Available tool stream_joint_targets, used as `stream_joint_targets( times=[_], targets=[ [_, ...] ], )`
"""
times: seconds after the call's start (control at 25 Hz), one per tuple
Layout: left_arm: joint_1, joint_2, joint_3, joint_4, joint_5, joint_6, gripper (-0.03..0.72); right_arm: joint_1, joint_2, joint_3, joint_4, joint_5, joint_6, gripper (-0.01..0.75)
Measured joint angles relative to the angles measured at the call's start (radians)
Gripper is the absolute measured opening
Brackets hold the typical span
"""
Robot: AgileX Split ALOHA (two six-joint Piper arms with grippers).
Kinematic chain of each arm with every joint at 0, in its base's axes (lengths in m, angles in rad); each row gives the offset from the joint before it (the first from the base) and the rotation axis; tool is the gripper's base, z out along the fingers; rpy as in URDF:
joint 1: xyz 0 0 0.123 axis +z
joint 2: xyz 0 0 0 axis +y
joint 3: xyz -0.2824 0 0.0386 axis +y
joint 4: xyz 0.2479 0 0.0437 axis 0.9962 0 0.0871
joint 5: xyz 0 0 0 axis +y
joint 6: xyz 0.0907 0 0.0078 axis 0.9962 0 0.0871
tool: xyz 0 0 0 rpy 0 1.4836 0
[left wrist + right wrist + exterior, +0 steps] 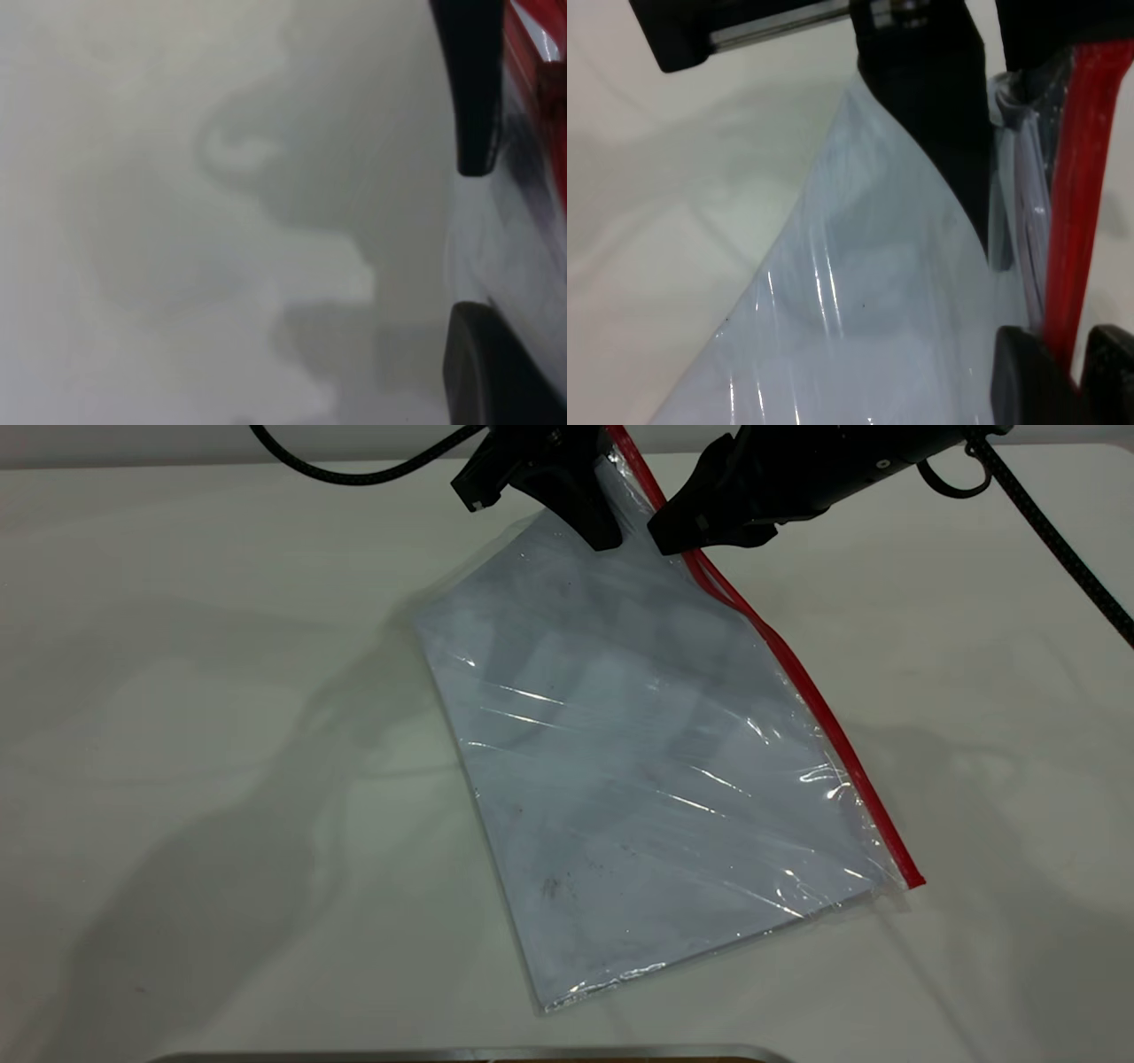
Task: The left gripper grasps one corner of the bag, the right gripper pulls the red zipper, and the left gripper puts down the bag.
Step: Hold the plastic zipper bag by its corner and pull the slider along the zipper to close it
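The bag [638, 779] is being held tilted, its far corner [620, 478] lifted off the bench [177, 691] and its near edge resting there. That corner is being pinched by the left claw [602, 531], closed on the plastic. The right claw [673, 531], just beside it, is closing around the zipper [797, 682], seemingly at the slider, though this is hidden. If the strip alone is being gripped, the bag could be dragged from the left claw.
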Motion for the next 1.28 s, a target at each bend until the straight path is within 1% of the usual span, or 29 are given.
stream_joint_targets(
  times=[0.2, 0.28, 0.52, 0.68, 1.0, 1.12, 1.28],
  targets=[
    [0.000, 0.000, 0.000, 0.000, 0.000, -0.007, 0.052, 0.000, 0.000, 0.000, -0.010, -0.005, 0.000, 0.057],
    [0.000, 0.000, 0.000, 0.000, 0.000, -0.007, 0.052, 0.000, 0.000, 0.000, -0.028, -0.006, 0.004, 0.032],
    [0.000, 0.000, 0.000, -0.004, 0.000, -0.008, 0.052, 0.000, 0.000, -0.001, -0.121, -0.010, 0.086, 0.032],
    [0.009, 0.005, 0.000, -0.038, 0.000, -0.017, 0.052, 0.000, -0.001, 0.001, -0.195, -0.014, 0.166, 0.032],
    [0.023, 0.015, 0.000, -0.082, 0.000, -0.035, 0.052, -0.002, -0.003, 0.001, -0.358, -0.073, 0.333, 0.032],
    [0.026, 0.015, 0.000, -0.091, 0.000, -0.045, 0.052, -0.016, -0.003, 0.001, -0.402, -0.080, 0.378, 0.032],
    [0.030, 0.015, -0.001, -0.103, 0.000, -0.048, 0.052, -0.051, -0.003, 0.008, -0.432, -0.076, 0.396, 0.032]
  ],
)
